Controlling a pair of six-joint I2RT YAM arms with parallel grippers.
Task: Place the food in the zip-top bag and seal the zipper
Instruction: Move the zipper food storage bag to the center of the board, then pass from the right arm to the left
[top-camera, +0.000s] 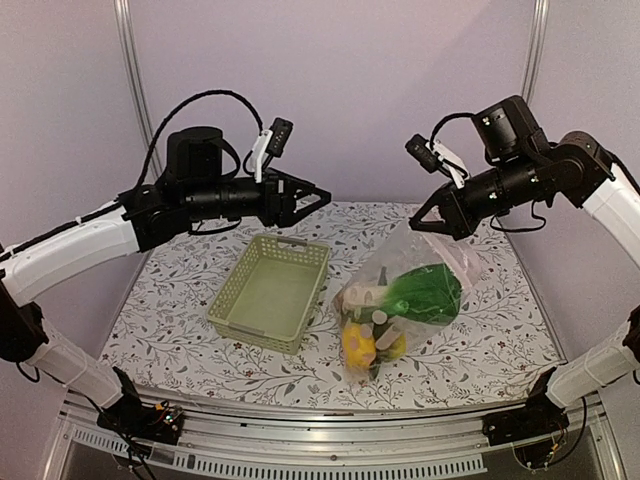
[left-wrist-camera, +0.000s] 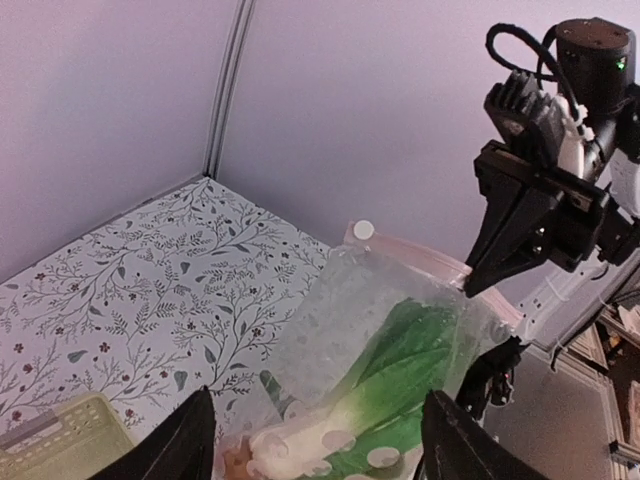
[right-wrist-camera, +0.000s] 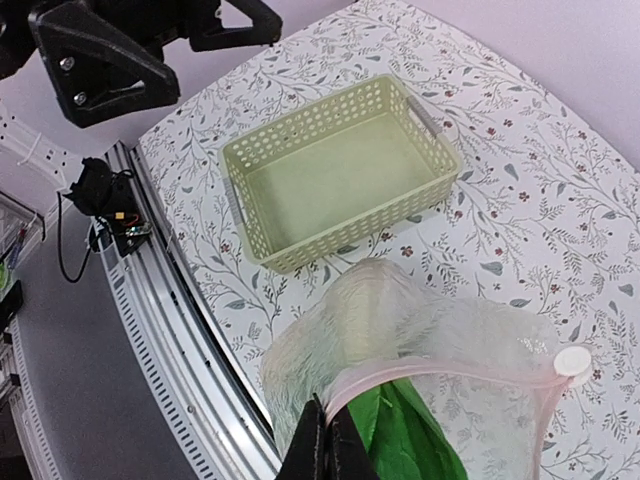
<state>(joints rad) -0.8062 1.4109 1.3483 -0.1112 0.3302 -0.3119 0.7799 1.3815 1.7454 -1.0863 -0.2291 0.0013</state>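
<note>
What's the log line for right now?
left gripper open, aloft, holding nothing | right gripper shut on zipper | food inside zip-top bag | basket empty | seal state unclear

Floral table (top-camera: 480, 335), green basket (top-camera: 268, 292), zip-top bag (top-camera: 400, 300)

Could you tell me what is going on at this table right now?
The right gripper is shut on the zipper edge of the bag, holding that end up off the table. The food is inside the bag, with bok choy and a yellow fruit showing through. The basket beside it is empty. The left gripper hangs open in the air near the basket, facing the bag and touching nothing. I cannot tell whether the zipper is sealed.
</note>
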